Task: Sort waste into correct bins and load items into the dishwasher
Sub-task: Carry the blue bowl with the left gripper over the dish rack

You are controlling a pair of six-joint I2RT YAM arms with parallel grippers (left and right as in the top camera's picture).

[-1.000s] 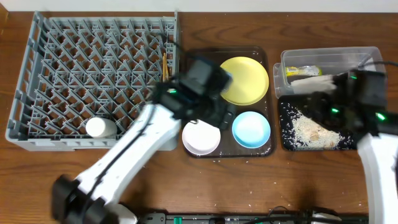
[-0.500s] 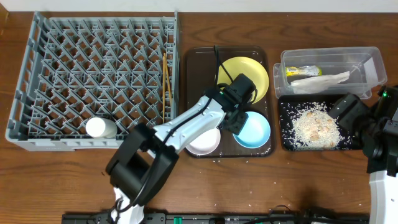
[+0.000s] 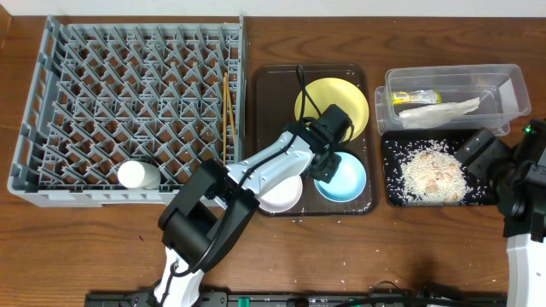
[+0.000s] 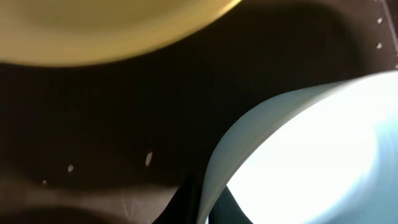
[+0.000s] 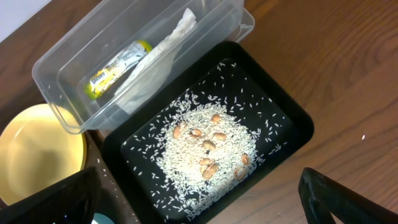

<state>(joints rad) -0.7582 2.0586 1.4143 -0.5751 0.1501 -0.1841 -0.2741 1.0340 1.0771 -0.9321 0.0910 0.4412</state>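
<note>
Though loose, rice point(image 5: 180, 152) in black tray point(image 5: 297, 127).

We see the light blue bowl point(image 4: 311, 162) filling the lower right, its rim pinched between the dark fingertips of the left gripper point(image 4: 207, 208) at the bottom edge. Above, blurred, lies the yellow plate point(image 4: 112, 31). Between them the dark brown tray point(image 4: 124, 118) carries a few rice grains point(image 4: 148, 159).

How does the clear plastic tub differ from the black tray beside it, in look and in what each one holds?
The clear plastic tub is see-through with tall walls; the black tray is opaque and shallow. The tub holds a white paper napkin and a green-yellow snack wrapper; the tray holds loose white rice with brown food scraps. Both are rectangular and sit side by side.
</note>
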